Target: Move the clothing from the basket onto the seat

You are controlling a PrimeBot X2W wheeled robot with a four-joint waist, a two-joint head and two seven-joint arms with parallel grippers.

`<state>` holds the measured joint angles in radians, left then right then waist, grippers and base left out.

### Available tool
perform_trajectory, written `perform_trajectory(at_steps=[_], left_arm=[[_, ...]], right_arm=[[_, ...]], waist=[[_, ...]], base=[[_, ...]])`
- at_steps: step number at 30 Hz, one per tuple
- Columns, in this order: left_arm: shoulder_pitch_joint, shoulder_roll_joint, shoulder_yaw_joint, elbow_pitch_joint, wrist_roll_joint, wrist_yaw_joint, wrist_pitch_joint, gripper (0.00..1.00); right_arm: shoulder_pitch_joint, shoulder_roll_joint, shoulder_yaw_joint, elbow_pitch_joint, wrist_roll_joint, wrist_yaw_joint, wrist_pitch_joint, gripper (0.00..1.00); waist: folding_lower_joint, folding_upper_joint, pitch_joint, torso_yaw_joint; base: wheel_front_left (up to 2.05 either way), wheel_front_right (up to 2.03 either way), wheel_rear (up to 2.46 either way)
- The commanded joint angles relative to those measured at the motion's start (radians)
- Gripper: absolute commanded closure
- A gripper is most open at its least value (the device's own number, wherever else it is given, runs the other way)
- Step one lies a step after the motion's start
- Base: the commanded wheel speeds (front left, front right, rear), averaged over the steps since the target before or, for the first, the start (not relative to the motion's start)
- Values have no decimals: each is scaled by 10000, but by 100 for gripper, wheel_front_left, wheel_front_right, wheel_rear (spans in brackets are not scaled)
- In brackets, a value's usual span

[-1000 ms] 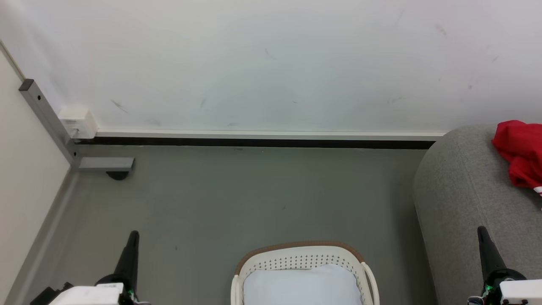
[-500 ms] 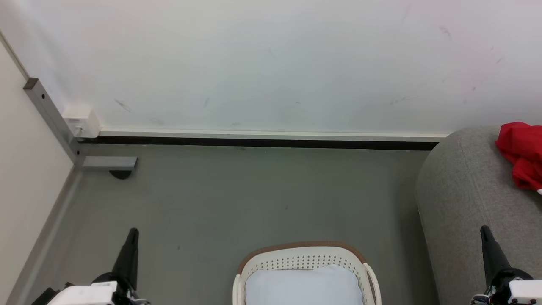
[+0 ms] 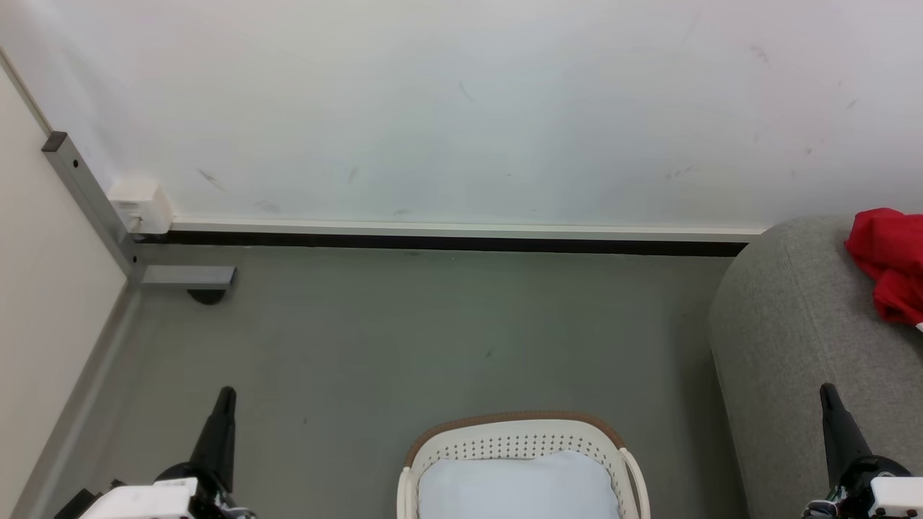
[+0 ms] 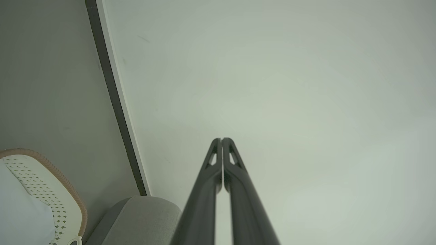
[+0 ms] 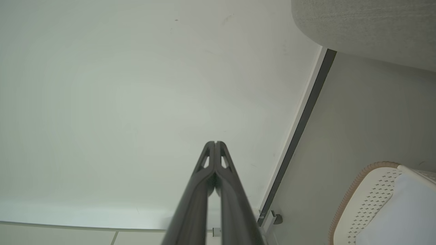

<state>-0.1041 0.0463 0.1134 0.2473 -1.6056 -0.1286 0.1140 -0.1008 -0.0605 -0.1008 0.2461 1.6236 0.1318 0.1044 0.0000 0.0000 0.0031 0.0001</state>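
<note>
**Red clothing on the sofa, both grippers shut and empty**

The red clothing (image 3: 890, 263) lies in a crumpled heap on top of the grey sofa (image 3: 786, 324), at the far right of the head view. The picture's edge cuts it off, so it may be one garment or two; I cannot tell which. A sliver of white trim shows at its lower edge. The sofa's rounded end stands close to the wall (image 3: 461, 108). It is to the right of the basket (image 3: 515, 440) and apart from it, with a strip of grey floor (image 3: 433, 324) between them.

The basket sits on the floor at the bottom middle of the head view, its brown rim band curving toward the wall. A plain white pad (image 3: 515, 486) lies inside it.

The left gripper (image 3: 226, 395) rises at the lower left, above bare floor and well to the left of the basket. In the left wrist view its fingers (image 4: 206, 190) are pressed together up to the tips, with nothing between them. The right gripper (image 3: 828, 389) rises at the lower right, in front of the sofa's side. In the right wrist view its fingers (image 5: 199, 190) are likewise closed tip to tip on nothing.

A dark skirting strip (image 3: 447, 244) runs along the foot of the wall. In the left corner a grey metal post (image 3: 86, 194) leans up the wall, with a small white box (image 3: 140, 205) beside it.
</note>
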Motion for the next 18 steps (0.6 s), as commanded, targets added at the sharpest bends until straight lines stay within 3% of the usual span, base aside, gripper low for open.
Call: perform_trajectory(at_steps=[1, 18], left_arm=[[-88, 73, 24, -37, -131, -41, 42, 100], [-86, 72, 23, -37, -132, -40, 41, 100]], right_arm=[[-111, 10, -33, -43, -2, -21, 18, 100], [-115, 31, -63, -41, -34, -21, 51, 100]], waist=[[0, 0, 0, -1], [0, 0, 0, -1]], base=[[0, 0, 0], [0, 0, 0]])
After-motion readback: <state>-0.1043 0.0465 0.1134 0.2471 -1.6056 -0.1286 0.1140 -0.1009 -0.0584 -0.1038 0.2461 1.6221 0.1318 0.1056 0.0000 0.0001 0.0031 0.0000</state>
